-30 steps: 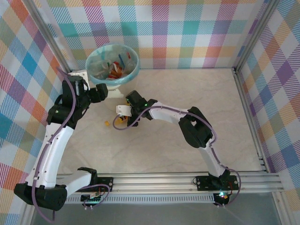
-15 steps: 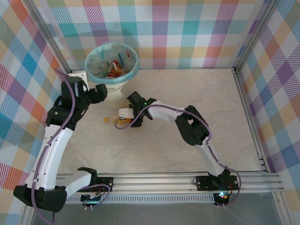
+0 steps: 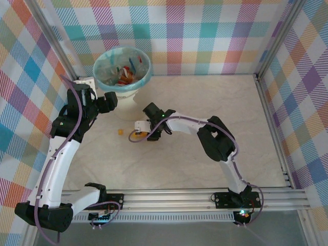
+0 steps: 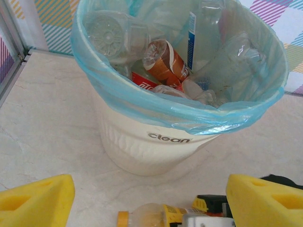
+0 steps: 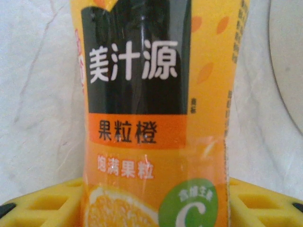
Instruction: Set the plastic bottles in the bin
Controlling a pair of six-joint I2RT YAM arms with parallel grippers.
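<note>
A pale, marble-patterned tabletop (image 3: 220,97) is closed in by bright plaid walls (image 3: 205,36) on the left, far and right sides. A metal rail (image 3: 179,197) runs along the near edge. The bin (image 3: 127,96) stands in the far left corner, close to both walls. The right half and the near middle of the tabletop are bare and offer wide room.

The left tool (image 3: 114,100) hangs just beside the bin's near side. Its yellow fingers (image 4: 35,201) are spread wide with nothing between them.

One bottle (image 3: 126,132) lies on its side on the tabletop, near the bin and toward the middle, with its orange cap (image 4: 123,219) pointing left. The right tool (image 3: 145,134) is clamped on it. In the right wrist view a yellow finger (image 5: 42,198) presses against each side of the bottle.

The bottle's label (image 5: 156,118) is orange with a black panel and white Chinese characters. It has a picture of a cut orange and a green circle low down.

The bin is round and cream-white, printed "clean", with a light blue liner (image 4: 156,111) folded over the rim. Inside it are several clear bottles (image 4: 163,61), some crushed, with red, orange-brown and blue labels.
</note>
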